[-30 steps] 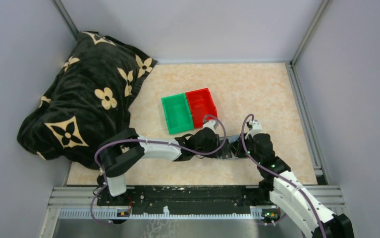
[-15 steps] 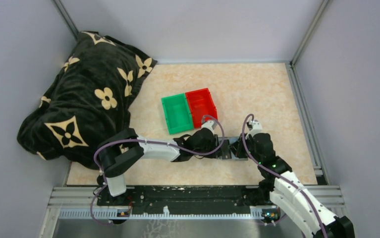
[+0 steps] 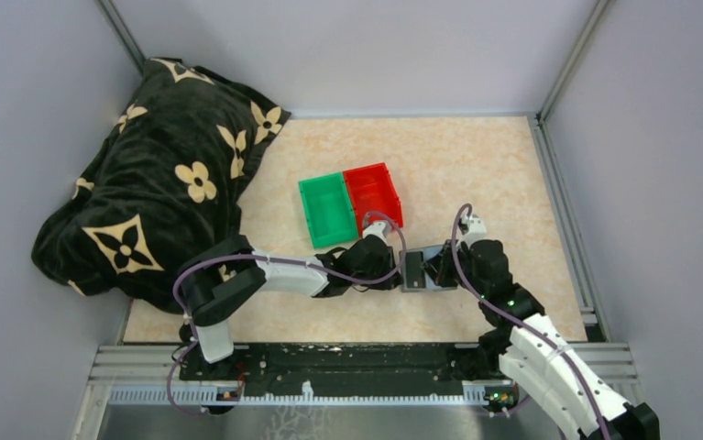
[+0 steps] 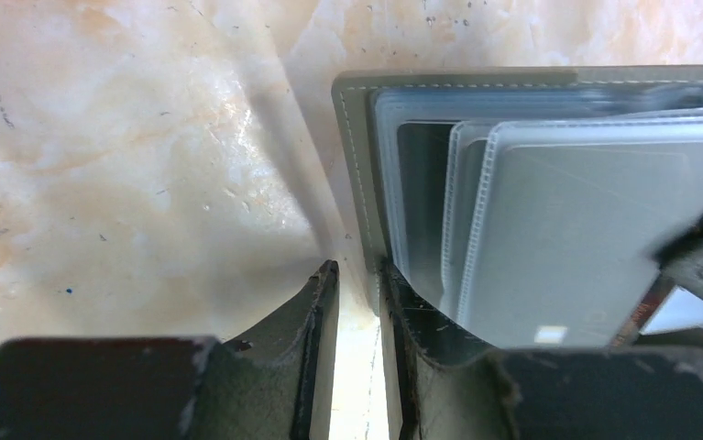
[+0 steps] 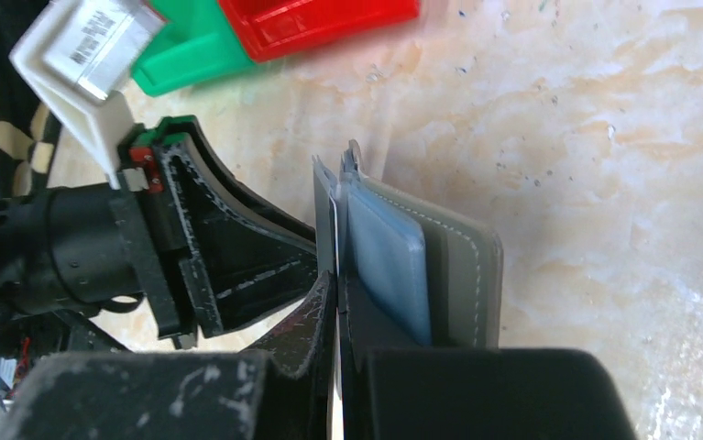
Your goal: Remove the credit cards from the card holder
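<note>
Where right gripper (image 5: 338,307) pinches card holder's (image 5: 462,275) edge, open tabletop (image 5: 604,183) alongside

Matt stitched card holder (image 4: 355,165) holds glossy plastic sleeves (image 4: 586,211) on smooth marbled table (image 4: 127,137).

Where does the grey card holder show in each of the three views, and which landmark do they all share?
Top external: the card holder sits near the middle, below the red bin in the picture.
Left wrist: it fills the upper right, with its clear sleeves showing.
Right wrist: it is at the centre, seen nearly edge-on.
Shared landmark: the marbled beige table appears in all three views.
</note>
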`<state>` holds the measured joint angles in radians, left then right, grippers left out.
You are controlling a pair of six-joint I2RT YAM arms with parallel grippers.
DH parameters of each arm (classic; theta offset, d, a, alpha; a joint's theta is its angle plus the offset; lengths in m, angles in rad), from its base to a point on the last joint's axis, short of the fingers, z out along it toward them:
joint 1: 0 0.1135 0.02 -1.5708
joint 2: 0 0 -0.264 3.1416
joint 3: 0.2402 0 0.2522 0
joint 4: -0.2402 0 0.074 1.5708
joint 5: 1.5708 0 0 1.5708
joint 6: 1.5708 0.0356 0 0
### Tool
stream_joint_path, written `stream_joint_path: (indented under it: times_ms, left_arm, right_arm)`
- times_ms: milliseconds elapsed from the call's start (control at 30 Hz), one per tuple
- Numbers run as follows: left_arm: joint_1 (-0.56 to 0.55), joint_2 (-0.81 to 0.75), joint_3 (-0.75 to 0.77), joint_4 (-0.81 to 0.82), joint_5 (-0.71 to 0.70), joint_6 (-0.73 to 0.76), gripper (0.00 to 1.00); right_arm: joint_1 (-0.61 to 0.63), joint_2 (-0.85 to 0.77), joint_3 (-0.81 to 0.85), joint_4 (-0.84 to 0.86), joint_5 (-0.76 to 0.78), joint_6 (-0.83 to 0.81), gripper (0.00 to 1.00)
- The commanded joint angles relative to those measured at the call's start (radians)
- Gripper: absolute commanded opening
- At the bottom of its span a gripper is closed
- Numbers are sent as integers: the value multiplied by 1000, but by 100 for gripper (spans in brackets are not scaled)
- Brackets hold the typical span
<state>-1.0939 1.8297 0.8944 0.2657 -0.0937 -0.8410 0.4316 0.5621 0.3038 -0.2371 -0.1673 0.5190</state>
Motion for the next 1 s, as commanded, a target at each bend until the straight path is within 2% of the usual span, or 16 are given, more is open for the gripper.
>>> stream_joint_path:
  times_ms: [0,167,300,533,667,767,967]
  left_arm:
    - [9,-21,-18,8,-20,3,30]
    - [12,-47,-30,8,-34,5,30]
    - [12,-100,-47,-25,-66,14,30]
    - [13,-266,-57,-195,-208,47,31]
    - [14,-364,-63,-279,-295,67,31]
    - [15,-403,-87,-279,-327,75,31]
    - [15,-366,-125,-205,-278,59,31]
  right_arm:
    - [7,-8,72,44,-38,3,0]
    - [7,40,35,105,-111,53,0]
    - [6,75,-21,225,-179,122,0]
    - [-1,193,-46,427,-295,238,0]
    - [-2,287,-24,411,-272,204,0]
    - [-2,345,-34,404,-235,172,0]
    - [-2,415,-76,471,-224,170,0]
